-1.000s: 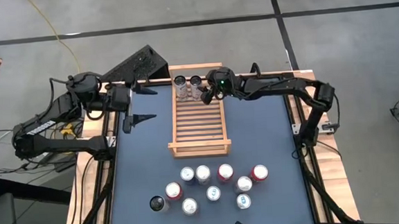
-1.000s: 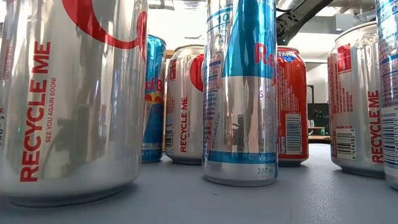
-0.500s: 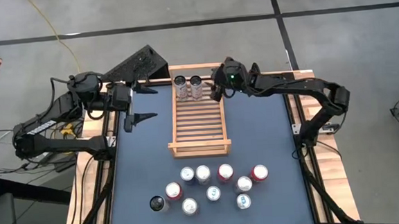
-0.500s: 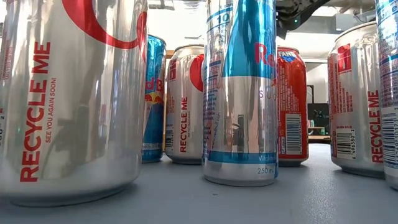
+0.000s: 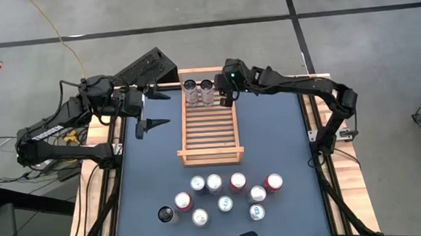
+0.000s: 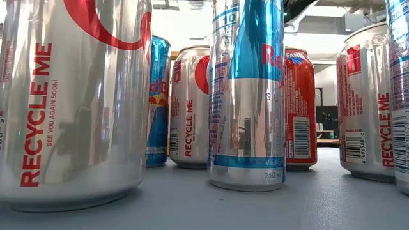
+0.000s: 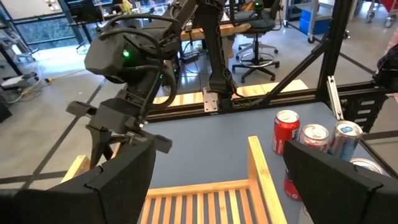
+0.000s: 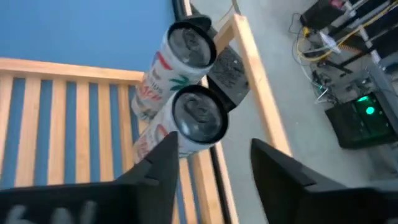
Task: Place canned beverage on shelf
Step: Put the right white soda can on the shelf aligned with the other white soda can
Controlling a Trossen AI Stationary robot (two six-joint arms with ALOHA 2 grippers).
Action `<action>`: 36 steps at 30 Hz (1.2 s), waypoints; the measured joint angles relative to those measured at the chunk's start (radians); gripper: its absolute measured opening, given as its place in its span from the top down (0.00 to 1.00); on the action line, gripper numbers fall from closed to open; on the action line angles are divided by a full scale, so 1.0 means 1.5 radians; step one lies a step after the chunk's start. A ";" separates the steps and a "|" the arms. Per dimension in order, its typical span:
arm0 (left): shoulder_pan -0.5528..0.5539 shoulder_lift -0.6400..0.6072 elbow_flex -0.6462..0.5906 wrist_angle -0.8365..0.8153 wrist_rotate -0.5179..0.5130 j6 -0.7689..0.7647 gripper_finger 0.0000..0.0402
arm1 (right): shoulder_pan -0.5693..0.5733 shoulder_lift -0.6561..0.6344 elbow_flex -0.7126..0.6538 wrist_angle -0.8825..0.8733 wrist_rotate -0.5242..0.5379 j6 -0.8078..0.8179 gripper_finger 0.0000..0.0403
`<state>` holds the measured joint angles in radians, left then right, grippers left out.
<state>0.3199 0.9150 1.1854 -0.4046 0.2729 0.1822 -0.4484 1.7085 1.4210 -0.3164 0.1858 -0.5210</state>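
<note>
My right gripper (image 5: pixel 226 97) hangs above the far end of the shelf (image 5: pixel 210 140), just beside the two cans (image 5: pixel 199 91) standing upright side by side against the far rail; its jaws are parted with nothing between them, so I judge a can just set down and the hand free. My left gripper (image 5: pixel 146 112) waits off the shelf's left side, jaws wide and empty. Next I judge a closing of the right jaws and a move over the placed pair.
</note>
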 joint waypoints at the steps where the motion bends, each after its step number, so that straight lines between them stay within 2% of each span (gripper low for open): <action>1: 0.000 0.000 0.000 0.000 0.000 0.000 0.15 | -0.001 0.000 0.001 0.001 -0.001 -0.002 0.62; 7: 0.000 0.000 0.000 -0.002 0.000 -0.001 0.15 | 0.003 0.000 0.001 0.004 -0.015 -0.003 0.94; 9: 0.000 0.001 0.000 -0.005 0.000 -0.004 0.15 | 0.003 0.000 0.001 -0.006 -0.038 -0.003 0.98; 17: 0.000 0.002 0.000 -0.006 0.000 -0.014 0.15 | 0.030 0.000 0.000 0.024 -0.063 0.007 1.00; 24: 0.000 0.002 0.000 -0.008 0.000 -0.014 0.15 | 0.048 0.048 -0.001 0.085 -0.072 0.018 1.00; 36: 0.000 0.002 0.000 -0.023 0.000 -0.013 0.15 | 0.041 0.053 0.000 0.070 -0.053 0.041 1.00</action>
<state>0.3199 0.9176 1.1854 -0.4385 0.2733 0.1619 -0.3871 1.7885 1.4204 -0.2109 0.1066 -0.4590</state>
